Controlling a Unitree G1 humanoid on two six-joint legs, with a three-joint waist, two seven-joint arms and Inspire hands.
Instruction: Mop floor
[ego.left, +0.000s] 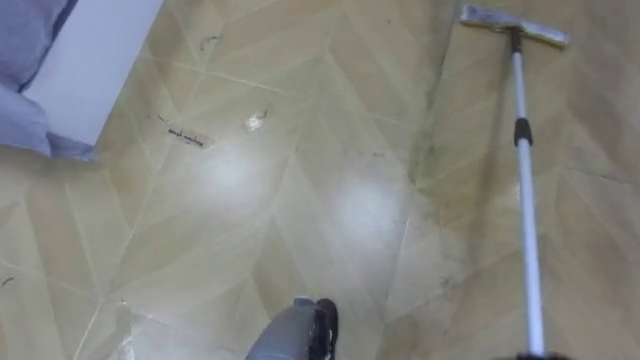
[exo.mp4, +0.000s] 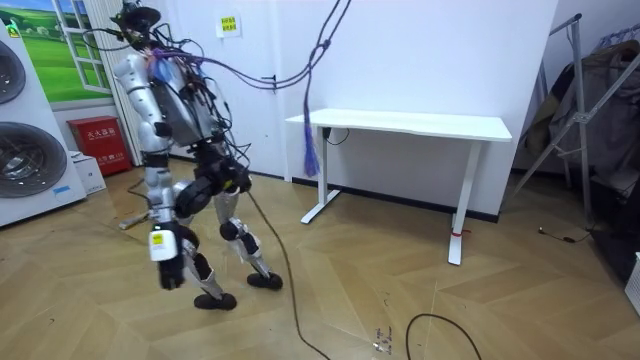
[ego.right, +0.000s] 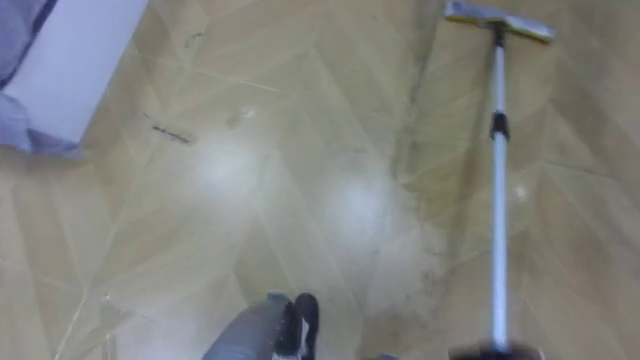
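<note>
The mop has a flat grey head (ego.left: 514, 27) lying on the wooden floor at the far right. Its white pole (ego.left: 526, 210), with a black collar near the top, runs down to the bottom edge of the eye views. A dark sliver of my right hand (ego.left: 541, 355) closes round the pole's lower end there. In the room view I stand bent forward, mid-stride, near the washing machines. My left hand (exo.mp4: 172, 270) hangs low beside my knee with loose fingers and nothing in it.
A dark dirty streak (ego.left: 432, 170) runs down the floor left of the pole, with scuffs (ego.left: 187, 136) and a scrap (ego.left: 255, 122) further left. A white box with blue cloth (ego.left: 85, 65) lies at the far left. A white desk (exo.mp4: 400, 125) stands by the wall, with a clothes rack (exo.mp4: 600, 90) at the room view's right.
</note>
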